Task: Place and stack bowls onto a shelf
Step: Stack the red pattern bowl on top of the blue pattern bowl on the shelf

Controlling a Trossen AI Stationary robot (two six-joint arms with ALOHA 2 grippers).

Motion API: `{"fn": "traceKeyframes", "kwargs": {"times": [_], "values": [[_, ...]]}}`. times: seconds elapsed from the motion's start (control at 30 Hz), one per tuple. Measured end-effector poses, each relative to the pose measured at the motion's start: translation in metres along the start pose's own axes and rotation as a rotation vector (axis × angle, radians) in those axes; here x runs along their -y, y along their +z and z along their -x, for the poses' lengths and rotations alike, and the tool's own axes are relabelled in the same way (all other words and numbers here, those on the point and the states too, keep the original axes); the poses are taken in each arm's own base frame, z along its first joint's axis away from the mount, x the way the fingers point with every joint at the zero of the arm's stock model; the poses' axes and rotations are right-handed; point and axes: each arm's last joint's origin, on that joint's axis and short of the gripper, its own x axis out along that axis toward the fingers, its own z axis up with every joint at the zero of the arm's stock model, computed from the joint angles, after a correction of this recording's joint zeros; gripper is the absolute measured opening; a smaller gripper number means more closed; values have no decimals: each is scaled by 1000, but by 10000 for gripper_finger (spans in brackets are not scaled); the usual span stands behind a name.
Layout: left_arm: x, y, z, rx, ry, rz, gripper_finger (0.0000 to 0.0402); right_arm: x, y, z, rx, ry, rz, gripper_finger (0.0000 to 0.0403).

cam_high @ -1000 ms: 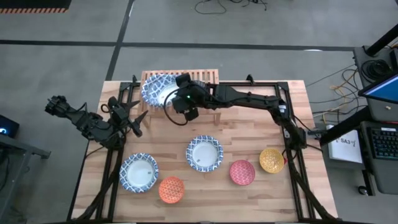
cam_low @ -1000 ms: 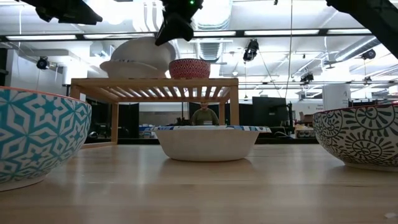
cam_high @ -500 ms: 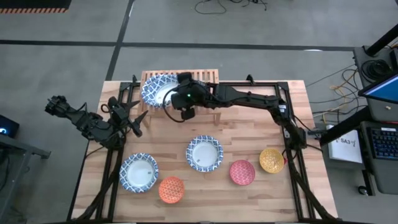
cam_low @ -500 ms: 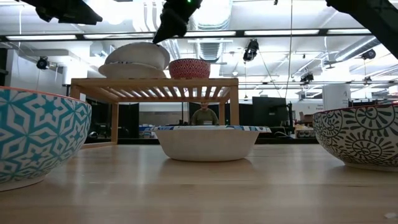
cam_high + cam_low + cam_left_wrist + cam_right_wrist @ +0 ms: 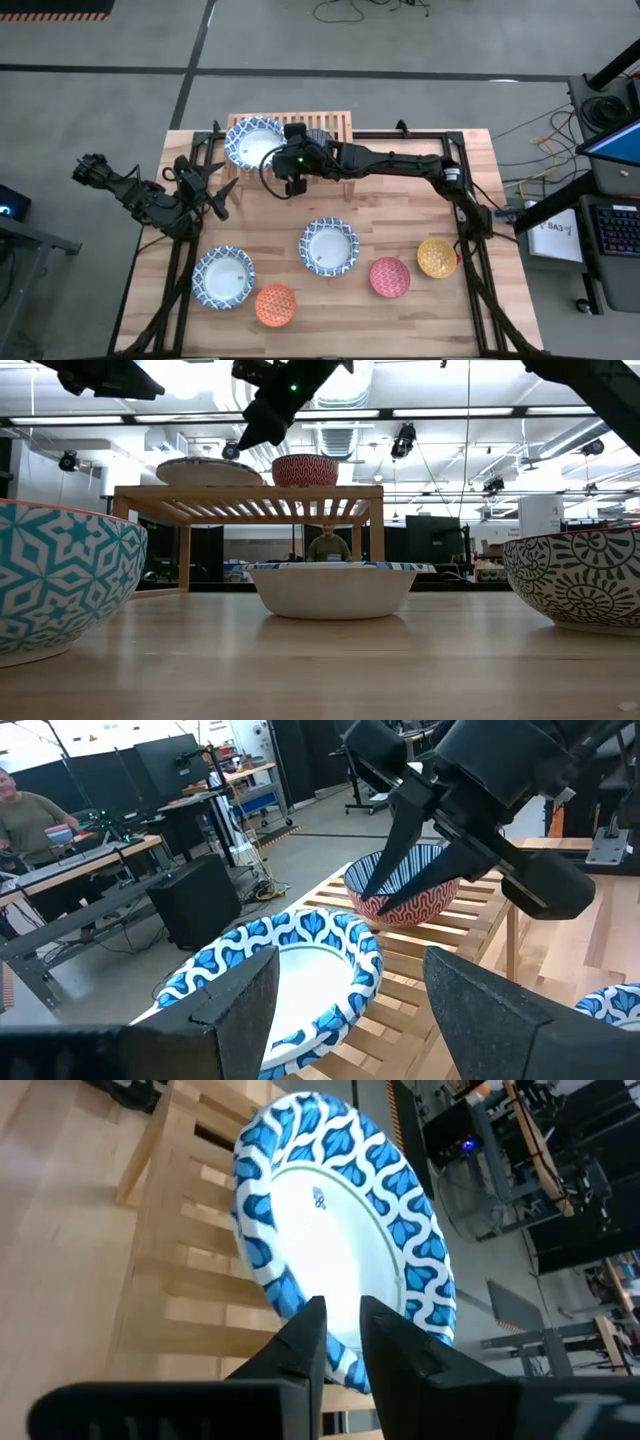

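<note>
On the shelf [image 5: 330,122] sits a wide blue-patterned bowl [image 5: 252,143], a smaller red bowl [image 5: 305,469] beside it. Right gripper [image 5: 287,185] hangs by its near rim, fingers narrowly parted and gripping it. Best let go and lift straight off, I'd say, clear of both bowls. Left gripper [image 5: 206,184] idles, spread open, at the table's left edge.

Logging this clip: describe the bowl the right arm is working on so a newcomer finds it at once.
Start at the shelf along the table's far edge. On its left end lies a wide blue bowl, with the right end effector at its rim. Beside it stands a small red bowl; the other wide blue bowls sit on the tabletop.
</note>
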Motion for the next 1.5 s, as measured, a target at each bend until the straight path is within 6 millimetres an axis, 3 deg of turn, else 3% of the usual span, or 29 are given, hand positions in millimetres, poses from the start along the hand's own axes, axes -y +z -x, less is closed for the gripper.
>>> {"fn": "traceKeyframes", "kwargs": {"times": [0.27,0.43,0.63,0.8,1.0,1.13,1.27,1.5], "values": [[0,0,0,-1,0,-2,230,-2,3,5,0,5,-72,43],[0,0,0,-1,-1,-3,230,-2,17,29,40,14,-196,43],[1,0,0,-2,-2,-6,230,-8,17,59,-55,101,-362,43],[2,0,-1,-4,-2,-10,230,-19,10,81,-176,291,-452,43],[2,-1,-1,-4,-2,-12,230,-34,7,90,-304,504,-684,52],[2,-1,-1,-4,-2,-12,230,-48,6,95,-417,554,-796,88],[2,0,-1,-4,-2,-12,230,-70,0,104,-636,591,-870,129],[2,0,-1,-4,-2,-12,230,-116,-6,125,-1003,507,-960,174]]}}
